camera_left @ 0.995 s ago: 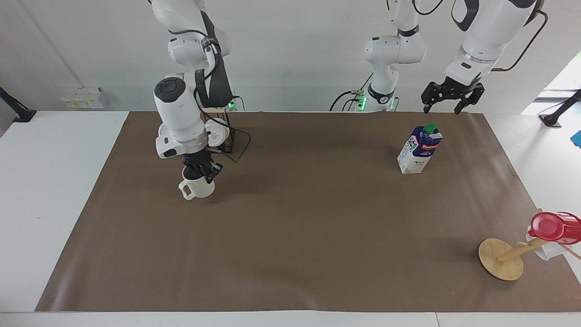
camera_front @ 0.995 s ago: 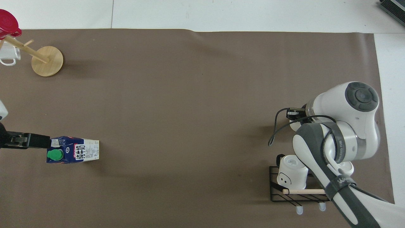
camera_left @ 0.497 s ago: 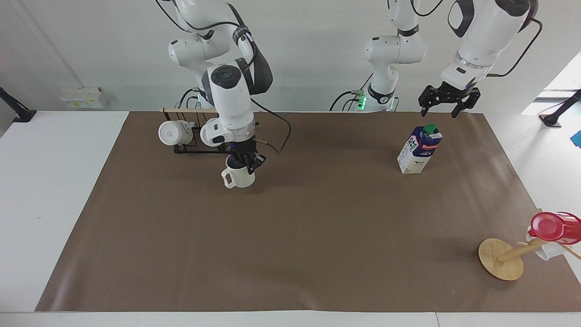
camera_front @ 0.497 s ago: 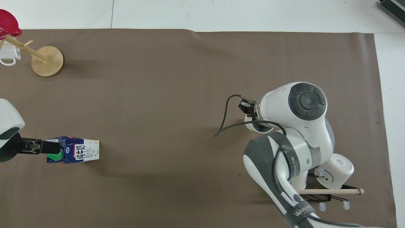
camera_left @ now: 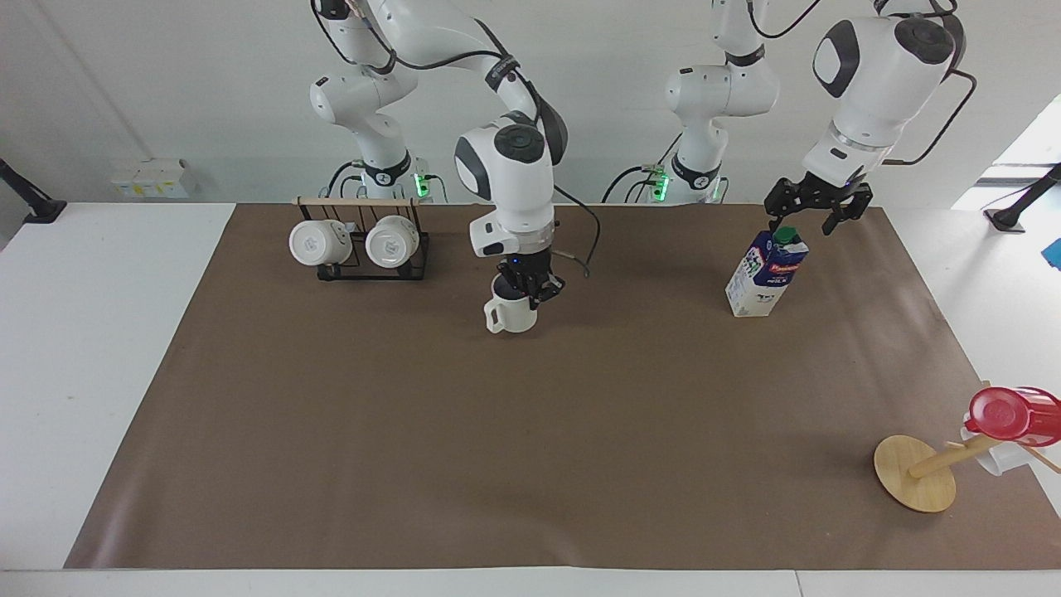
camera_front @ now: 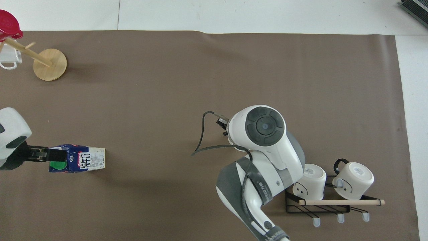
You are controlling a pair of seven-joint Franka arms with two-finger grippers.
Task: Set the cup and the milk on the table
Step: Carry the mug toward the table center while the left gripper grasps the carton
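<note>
The cup (camera_left: pixel 512 313), cream-white with a loop handle, hangs from my right gripper (camera_left: pixel 530 287), which is shut on its rim over the middle of the brown sheet of the table (camera_left: pixel 530 431). I cannot tell whether the cup touches the sheet. In the overhead view the right arm's hand (camera_front: pixel 264 129) hides the cup. The milk (camera_left: pixel 766 274) stands upright toward the left arm's end; it also shows in the overhead view (camera_front: pixel 83 160). My left gripper (camera_left: pixel 802 222) is open just above the carton's green cap (camera_left: pixel 786 235), not holding it.
A black wire rack (camera_left: pixel 365 267) with two white mugs seen bottom-first stands near the right arm's base. An upright wooden mug tree (camera_left: pixel 916 473) with a red cup (camera_left: pixel 1011 414) stands at the sheet's corner farthest from the robots, at the left arm's end.
My right gripper has carried the cup from beside the rack toward the middle of the table. My left gripper has come down closer to the carton's top.
</note>
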